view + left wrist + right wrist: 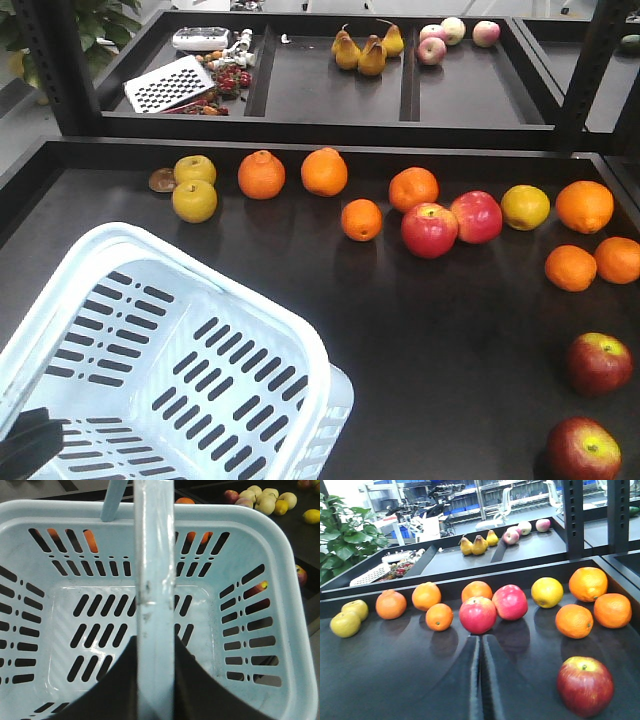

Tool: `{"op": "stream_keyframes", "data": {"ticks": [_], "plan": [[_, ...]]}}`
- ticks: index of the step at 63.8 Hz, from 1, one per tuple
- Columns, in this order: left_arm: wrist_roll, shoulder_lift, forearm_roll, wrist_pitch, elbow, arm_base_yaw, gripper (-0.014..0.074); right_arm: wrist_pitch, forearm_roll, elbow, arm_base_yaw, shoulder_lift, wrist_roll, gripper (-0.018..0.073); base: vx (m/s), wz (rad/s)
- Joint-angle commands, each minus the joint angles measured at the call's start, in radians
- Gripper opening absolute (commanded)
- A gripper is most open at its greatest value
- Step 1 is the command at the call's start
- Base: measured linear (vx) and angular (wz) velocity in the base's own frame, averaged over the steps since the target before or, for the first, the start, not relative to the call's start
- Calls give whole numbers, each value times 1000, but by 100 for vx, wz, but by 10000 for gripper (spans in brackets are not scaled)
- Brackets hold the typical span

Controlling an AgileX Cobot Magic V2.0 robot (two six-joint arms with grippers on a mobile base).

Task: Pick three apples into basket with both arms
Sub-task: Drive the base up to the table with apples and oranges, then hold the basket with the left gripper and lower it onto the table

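The basket (110, 238) is near left, its near end cut off; the left jaws pinch its handle (155, 555). The right jaws are pressed together. Two dark red apples (598, 363) (583, 450) lie near right on the counter (420, 330), the nearer one cropped.

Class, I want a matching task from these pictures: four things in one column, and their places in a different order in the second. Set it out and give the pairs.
1 basket
2 pears
3 dark red apples
4 yellow-green fruits

A back shelf, middle compartment
B table, near right
C table, near left
D table, far left

Pairs: 1-C, 2-A, 3-B, 4-D
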Motion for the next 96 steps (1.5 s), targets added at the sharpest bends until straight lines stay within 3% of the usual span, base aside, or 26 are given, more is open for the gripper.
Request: {"op": "stream_keyframes", "data": {"ticks": [1, 96], "plan": [[-4, 6, -42, -93, -32, -2, -6, -78, -11, 13, -6, -13, -4, -8, 8, -7], [-4, 6, -42, -93, -32, -2, -6, -78, -11, 13, -6, -13, -4, -8, 4, -4]]}}
